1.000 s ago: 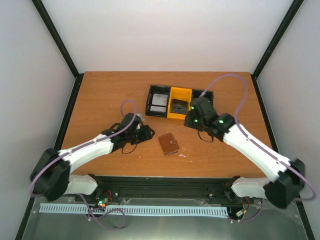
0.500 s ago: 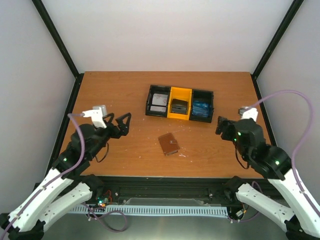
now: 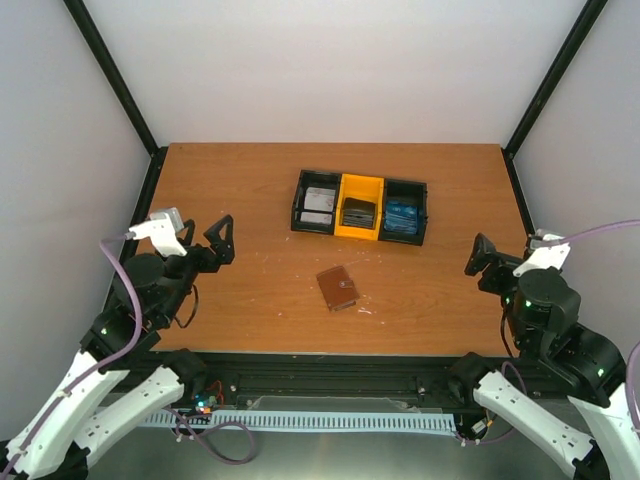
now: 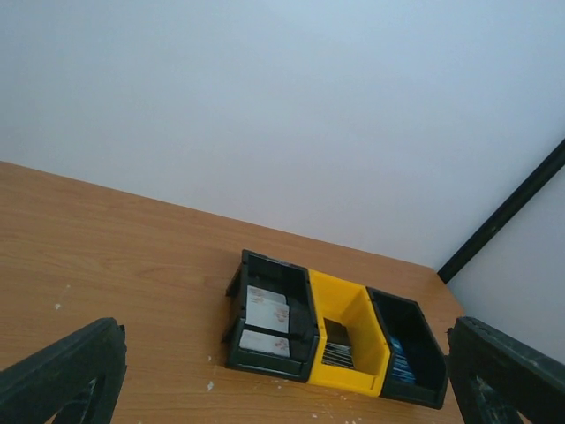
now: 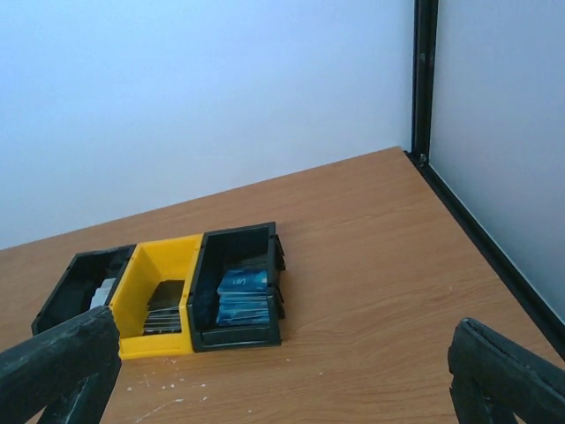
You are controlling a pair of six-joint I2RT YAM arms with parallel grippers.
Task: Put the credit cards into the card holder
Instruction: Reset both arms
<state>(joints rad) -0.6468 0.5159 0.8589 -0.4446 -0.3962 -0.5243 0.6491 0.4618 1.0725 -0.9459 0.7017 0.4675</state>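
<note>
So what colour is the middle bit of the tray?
The middle compartment is yellow, clearest in the left wrist view.

Blue credit cards [image 5: 243, 296] inside black-and-yellow tray [image 5: 238, 338]

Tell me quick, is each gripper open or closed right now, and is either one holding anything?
Left gripper: open, fingers spread wide, holding nothing.
Right gripper: open, fingers spread wide, holding nothing.

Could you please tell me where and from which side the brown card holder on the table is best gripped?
Probably from straight above, pinching the card holder across two opposite edges. It lies flat on the table, turned askew and clear of the tray, so the jaws should be rotated to match.
</note>
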